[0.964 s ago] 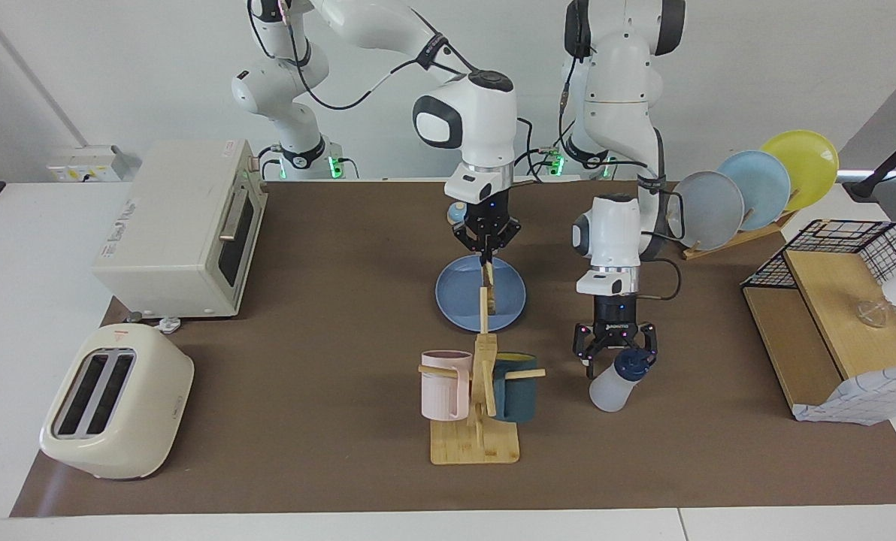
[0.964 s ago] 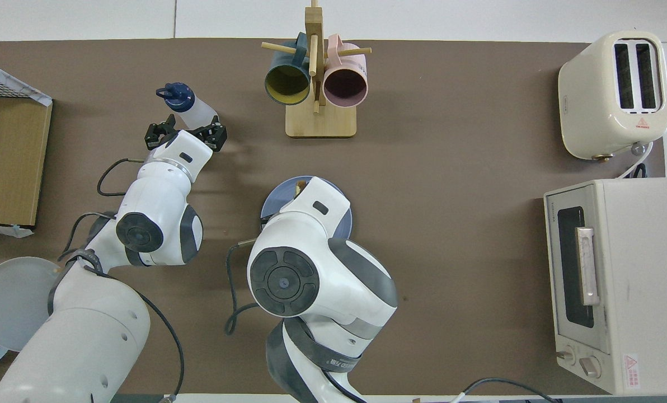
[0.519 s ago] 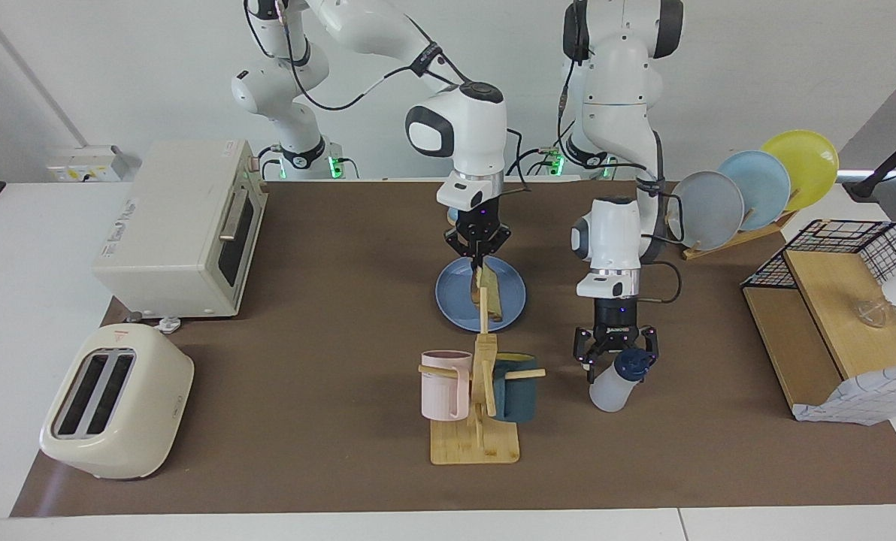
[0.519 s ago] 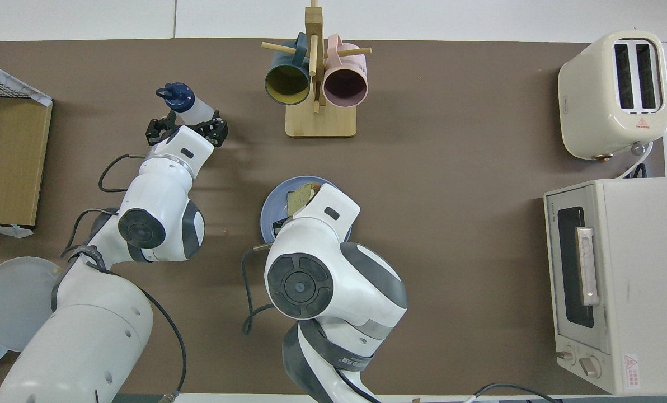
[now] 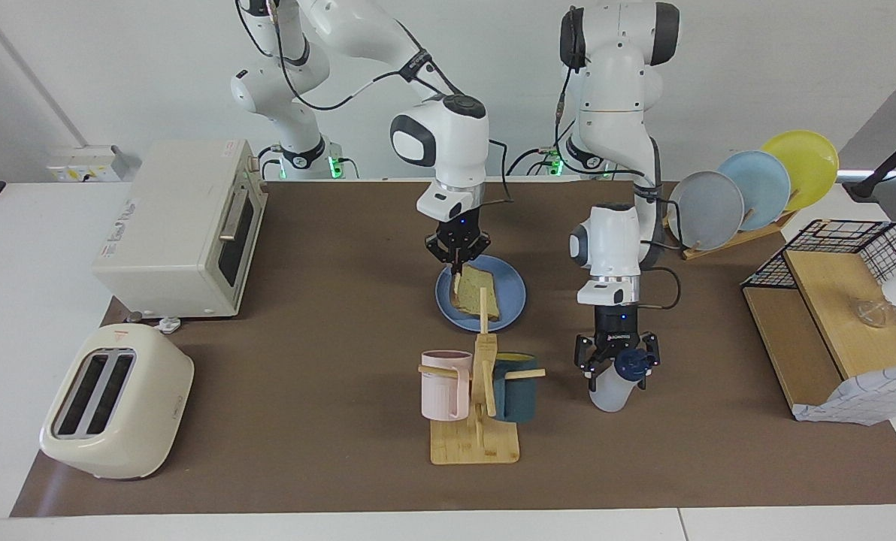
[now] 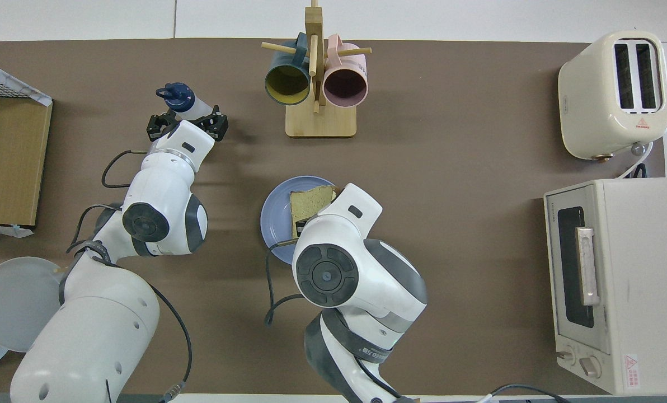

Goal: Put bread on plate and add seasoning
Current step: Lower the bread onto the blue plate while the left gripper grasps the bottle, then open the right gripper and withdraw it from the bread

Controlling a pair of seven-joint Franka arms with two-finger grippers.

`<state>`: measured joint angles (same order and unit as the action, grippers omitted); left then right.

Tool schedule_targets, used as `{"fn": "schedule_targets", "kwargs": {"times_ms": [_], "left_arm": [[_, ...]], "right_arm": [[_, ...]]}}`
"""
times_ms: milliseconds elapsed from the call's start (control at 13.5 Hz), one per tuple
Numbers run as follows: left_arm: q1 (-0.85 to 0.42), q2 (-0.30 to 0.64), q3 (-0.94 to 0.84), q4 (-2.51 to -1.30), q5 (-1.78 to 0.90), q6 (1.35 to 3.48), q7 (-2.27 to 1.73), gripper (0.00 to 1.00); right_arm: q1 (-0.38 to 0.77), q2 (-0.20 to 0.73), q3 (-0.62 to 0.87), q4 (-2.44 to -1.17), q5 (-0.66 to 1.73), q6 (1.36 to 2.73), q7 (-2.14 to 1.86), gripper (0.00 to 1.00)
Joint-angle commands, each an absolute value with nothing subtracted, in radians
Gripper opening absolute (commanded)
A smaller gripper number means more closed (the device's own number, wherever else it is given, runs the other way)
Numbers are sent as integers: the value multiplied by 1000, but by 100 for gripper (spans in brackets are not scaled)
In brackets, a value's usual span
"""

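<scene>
The bread [image 5: 482,291] [image 6: 310,200] lies slanted on the blue plate [image 5: 513,284] [image 6: 273,215] in the middle of the mat. My right gripper [image 5: 457,272] is shut on the bread's edge toward the right arm's end and holds that edge slightly raised. In the overhead view its fingers are hidden under its own wrist. The seasoning [image 5: 610,391] [image 6: 183,99], a translucent bottle with a navy cap, stands leaning a little on the mat toward the left arm's end. My left gripper [image 5: 617,370] [image 6: 187,121] is down around its neck, open, one finger on each side.
A wooden mug rack [image 5: 476,436] with a pink and a teal mug stands farther from the robots than the plate. A toaster [image 5: 117,402] and an oven [image 5: 181,225] sit at the right arm's end. A plate rack [image 5: 749,191] and a wire-backed shelf [image 5: 831,315] sit at the left arm's end.
The right gripper swung toward the right arm's end, tipping the bread from hanging on edge to lying slanted on the plate. The left gripper shifted slightly forward, away from the robots, around the bottle.
</scene>
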<state>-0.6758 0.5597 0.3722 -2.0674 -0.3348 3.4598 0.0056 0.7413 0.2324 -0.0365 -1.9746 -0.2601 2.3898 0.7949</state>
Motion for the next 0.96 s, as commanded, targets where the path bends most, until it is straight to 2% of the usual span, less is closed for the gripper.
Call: {"fn": "schedule_targets", "kwargs": {"times_ms": [0, 371, 445, 519, 593, 667, 741, 890], "left_arm": [[-684, 584, 384, -2043, -351, 3467, -5, 100], [-681, 583, 383, -2045, -351, 3458, -24, 100], [-681, 583, 382, -2045, -351, 3456, -25, 92], [-681, 583, 382, -2046, -351, 3456, -26, 82], [-681, 583, 382, -2046, -351, 3456, -26, 71], [-681, 583, 382, -2046, -350, 3455, -29, 59], [-681, 583, 382, -2046, -350, 3451, -29, 44], [-681, 581, 382, -2046, -350, 3450, -31, 9]], "right_arm": [[718, 178, -26, -2101, -275, 2482, 831, 0], [716, 172, -26, -2114, -275, 2474, 864, 0], [710, 172, -26, -2114, -275, 2471, 865, 0], [701, 173, -26, -2111, -270, 2470, 864, 15], [690, 175, -26, -2106, -265, 2467, 861, 35], [693, 173, -25, -2106, -264, 2465, 861, 83], [693, 169, -25, -2103, -264, 2454, 858, 100], [687, 143, -25, -2082, -264, 2402, 833, 100]]}}
